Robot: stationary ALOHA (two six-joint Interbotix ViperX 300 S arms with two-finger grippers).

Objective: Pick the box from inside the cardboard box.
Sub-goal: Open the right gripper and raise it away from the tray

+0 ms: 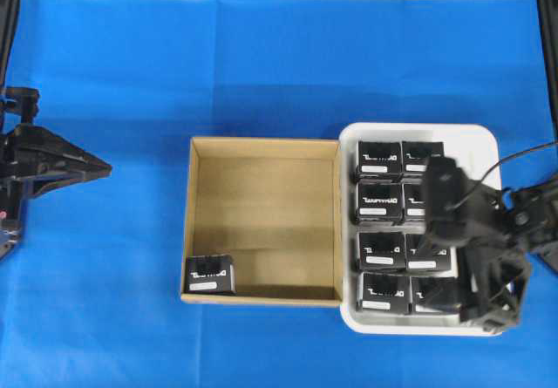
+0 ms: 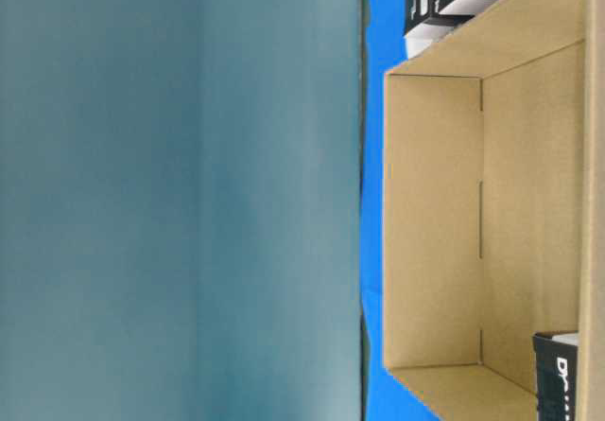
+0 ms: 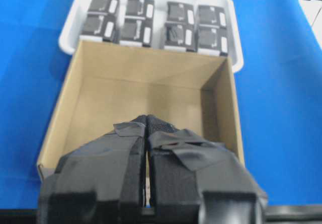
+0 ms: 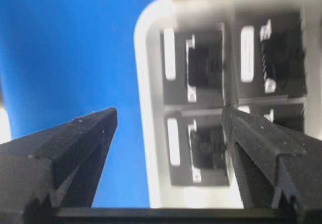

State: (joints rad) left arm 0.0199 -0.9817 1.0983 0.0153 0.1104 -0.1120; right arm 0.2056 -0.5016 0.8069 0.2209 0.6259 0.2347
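The shallow brown cardboard box [image 1: 261, 214] lies mid-table. One small black box [image 1: 209, 275] with a white label stands in its near left corner, and it also shows at table level as the box [image 2: 559, 376] against the cardboard box's wall [image 2: 435, 222]. My left gripper [image 1: 106, 168] is shut and empty, far left of the carton; in the left wrist view the left gripper [image 3: 146, 117] points over the cardboard box [image 3: 100, 98] and hides that corner. My right gripper [image 1: 449, 305] hangs over the tray's near edge. Seen from the wrist, the right gripper [image 4: 170, 112] is open with nothing between its fingers.
A white tray [image 1: 475, 139] touches the carton's right side and holds several identical black boxes [image 1: 379, 159]. The tray [image 4: 151, 133] and its boxes [image 4: 198, 148] lie under the right gripper. Blue cloth [image 1: 105, 301] covers the table all round.
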